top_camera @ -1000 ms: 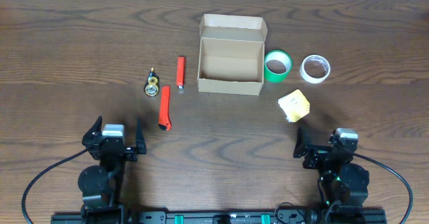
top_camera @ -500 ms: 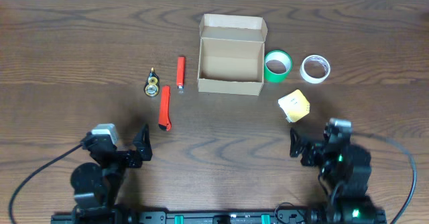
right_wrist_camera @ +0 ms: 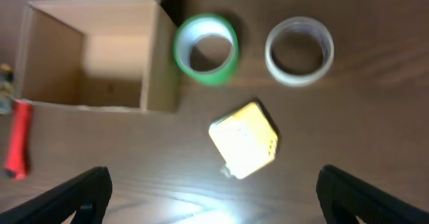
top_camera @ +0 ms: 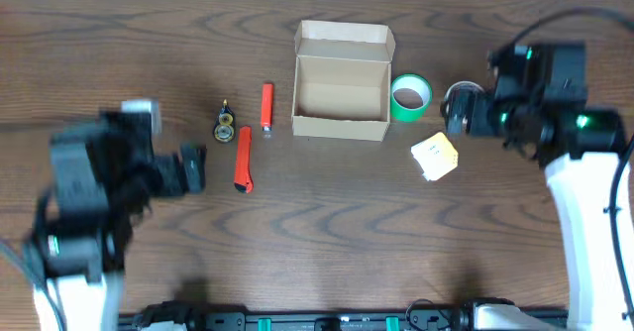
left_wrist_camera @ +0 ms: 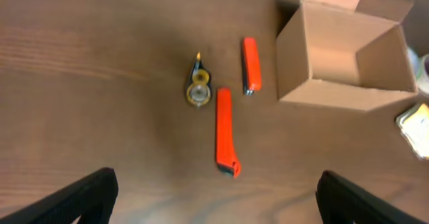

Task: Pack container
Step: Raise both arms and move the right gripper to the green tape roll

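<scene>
Left gripper (left_wrist_camera: 214, 190) and right gripper (right_wrist_camera: 213, 187) were spread wide, holding nothing. Orange cutter (top_camera: 244, 159) lay at the container's eight o'clock, yellow pad (top_camera: 435, 157) at four. Container (top_camera: 340, 128) sat toward the table's twelve o'clock, lid open and empty. Packing judged not begun.

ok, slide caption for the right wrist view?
Looking down on the open, empty cardboard box, green tape roll, white tape roll and a yellow item.

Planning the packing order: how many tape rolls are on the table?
2. The green roll sits just right of the box; the white roll lies right of that. None seems hidden.
</scene>
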Robot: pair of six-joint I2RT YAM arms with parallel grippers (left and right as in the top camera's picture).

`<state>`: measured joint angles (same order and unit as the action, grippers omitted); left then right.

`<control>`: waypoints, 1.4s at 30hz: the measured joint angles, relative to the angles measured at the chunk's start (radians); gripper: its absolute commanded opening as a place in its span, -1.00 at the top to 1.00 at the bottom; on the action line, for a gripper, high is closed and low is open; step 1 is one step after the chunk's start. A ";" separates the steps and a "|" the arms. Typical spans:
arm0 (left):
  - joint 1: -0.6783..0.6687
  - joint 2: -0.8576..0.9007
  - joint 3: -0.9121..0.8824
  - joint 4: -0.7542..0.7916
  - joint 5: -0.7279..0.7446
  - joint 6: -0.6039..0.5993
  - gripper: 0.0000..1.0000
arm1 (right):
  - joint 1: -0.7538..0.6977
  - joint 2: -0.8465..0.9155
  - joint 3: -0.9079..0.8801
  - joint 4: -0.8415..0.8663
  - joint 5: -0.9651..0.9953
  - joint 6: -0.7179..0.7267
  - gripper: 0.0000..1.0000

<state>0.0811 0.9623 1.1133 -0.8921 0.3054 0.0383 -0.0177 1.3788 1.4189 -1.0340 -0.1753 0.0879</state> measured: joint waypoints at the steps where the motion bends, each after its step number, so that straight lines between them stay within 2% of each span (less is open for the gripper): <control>1: 0.000 0.065 0.057 -0.029 -0.002 0.014 -0.90 | 0.000 0.014 0.036 -0.002 -0.006 -0.004 -0.98; 3: 0.000 0.185 0.153 -0.078 -0.003 0.032 -0.90 | 0.000 0.031 0.091 0.003 -0.012 -0.015 -0.70; 4: 0.000 0.239 0.192 -0.095 -0.006 0.040 -0.91 | 0.000 0.037 0.114 0.005 -0.014 -0.014 -0.64; 8: 0.000 0.407 0.291 -0.151 -0.009 0.053 -0.91 | 0.000 0.078 0.187 -0.025 0.003 0.024 -0.63; 14: 0.000 0.553 0.303 -0.171 -0.020 0.065 -0.91 | 0.000 0.255 0.262 -0.109 0.030 0.065 -0.63; 21: 0.000 0.593 0.303 -0.207 -0.051 0.068 -0.91 | 0.000 0.552 0.423 -0.188 0.038 0.097 -0.60; 24: 0.000 0.593 0.303 -0.209 -0.070 0.068 -0.91 | 0.000 0.639 0.497 -0.210 0.039 0.126 -0.43; 31: 0.000 0.593 0.303 -0.209 -0.085 0.068 -0.91 | 0.020 0.736 0.542 -0.254 0.050 0.185 -0.47; 42: 0.000 0.593 0.303 -0.209 -0.095 0.068 -0.91 | 0.133 0.817 0.544 -0.222 0.197 0.194 -0.47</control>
<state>0.0811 1.5551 1.4162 -1.1015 0.2100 0.1062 0.1154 2.1956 1.9629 -1.2556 0.0219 0.2821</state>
